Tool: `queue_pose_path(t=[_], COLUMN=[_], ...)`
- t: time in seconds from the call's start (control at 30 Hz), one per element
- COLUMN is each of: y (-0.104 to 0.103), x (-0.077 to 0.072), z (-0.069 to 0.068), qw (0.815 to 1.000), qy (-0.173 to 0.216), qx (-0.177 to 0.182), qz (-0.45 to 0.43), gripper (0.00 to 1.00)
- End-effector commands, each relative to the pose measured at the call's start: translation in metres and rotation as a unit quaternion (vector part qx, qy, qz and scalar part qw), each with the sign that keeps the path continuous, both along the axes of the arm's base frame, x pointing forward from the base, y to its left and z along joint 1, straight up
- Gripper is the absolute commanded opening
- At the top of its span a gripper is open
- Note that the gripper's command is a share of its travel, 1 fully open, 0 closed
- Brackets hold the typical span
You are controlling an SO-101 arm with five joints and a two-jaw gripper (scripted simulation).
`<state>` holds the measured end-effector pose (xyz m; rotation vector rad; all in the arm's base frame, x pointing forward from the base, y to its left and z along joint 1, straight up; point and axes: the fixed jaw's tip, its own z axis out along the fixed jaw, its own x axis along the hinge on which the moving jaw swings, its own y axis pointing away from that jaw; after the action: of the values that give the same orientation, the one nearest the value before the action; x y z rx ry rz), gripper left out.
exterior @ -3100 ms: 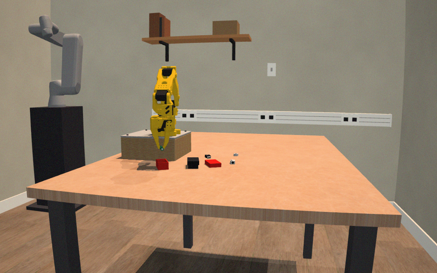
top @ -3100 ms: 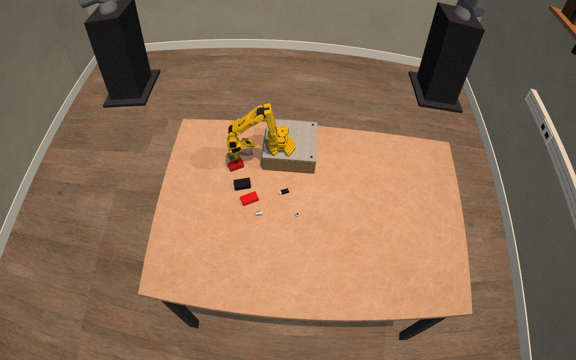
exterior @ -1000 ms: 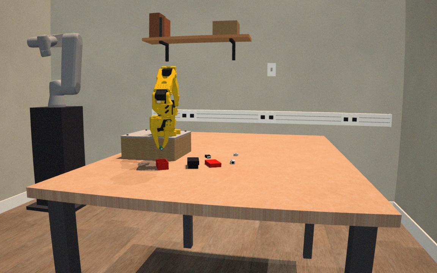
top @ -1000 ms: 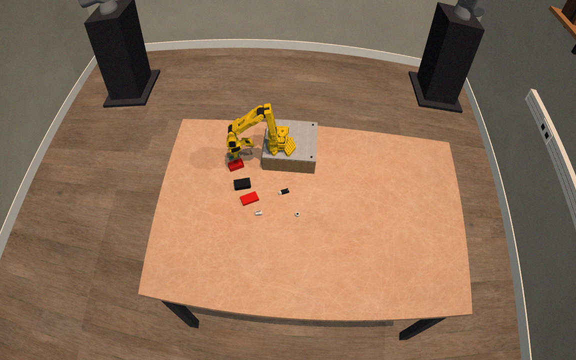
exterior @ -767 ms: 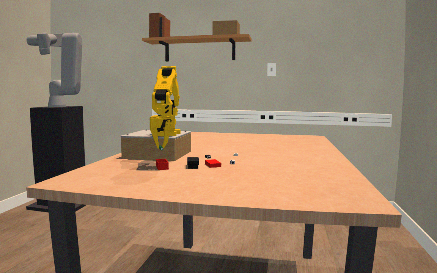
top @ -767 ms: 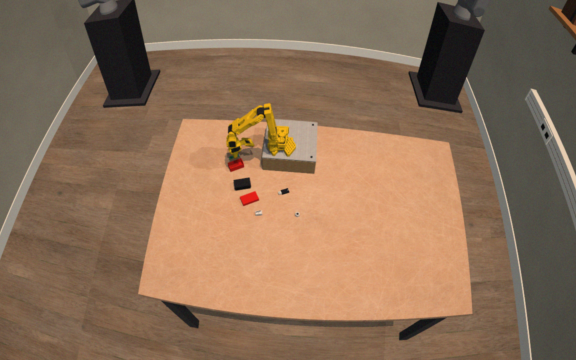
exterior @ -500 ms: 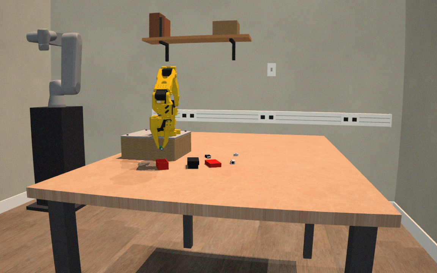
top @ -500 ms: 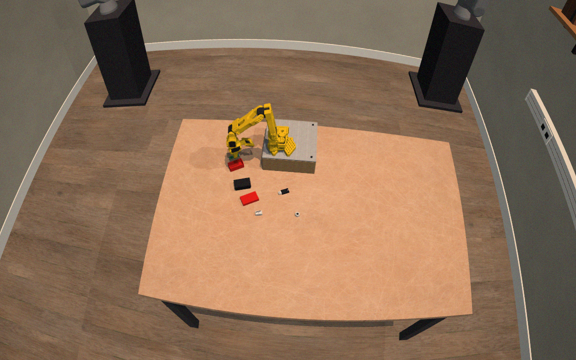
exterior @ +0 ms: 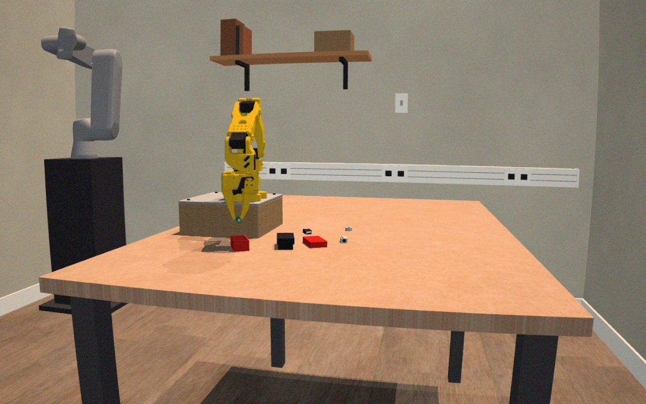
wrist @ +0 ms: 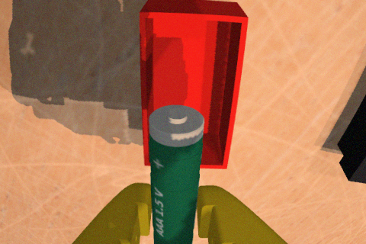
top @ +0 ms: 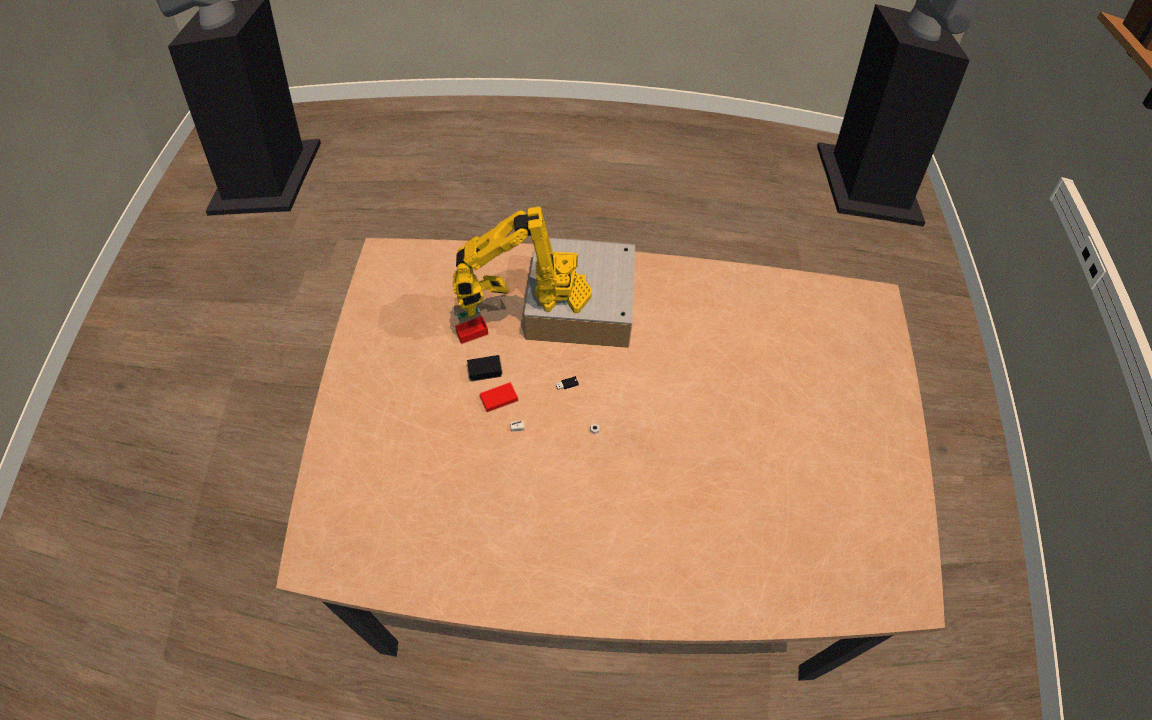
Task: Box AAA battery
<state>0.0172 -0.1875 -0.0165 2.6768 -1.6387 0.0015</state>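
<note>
Label: I read "AAA 1.5 V" on the green AAA battery (wrist: 174, 188) | Grip: my gripper (wrist: 173, 229) clamped it | Axis: lengthwise, cap toward the open red box (wrist: 194, 76) | Position: above box's near end

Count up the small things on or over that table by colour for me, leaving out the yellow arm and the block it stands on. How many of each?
Red: 2, the open box and the flat lid
Black: 2, a box and a small stick
Pale grey or white: 2, small pieces
Green: 1, the battery held in the tool
Total: 7
</note>
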Motion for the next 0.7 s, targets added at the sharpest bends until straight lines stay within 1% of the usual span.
queue_pose_path(t=[0.0,0.67], y=[0.0027,0.0043], x=[0.0019,0.0035], z=[0.0003,0.0003], qw=[1.0,1.0], qy=[0.0,0.0], qx=[0.002,0.002], qz=[0.0,0.0], gripper=[0.03,0.03])
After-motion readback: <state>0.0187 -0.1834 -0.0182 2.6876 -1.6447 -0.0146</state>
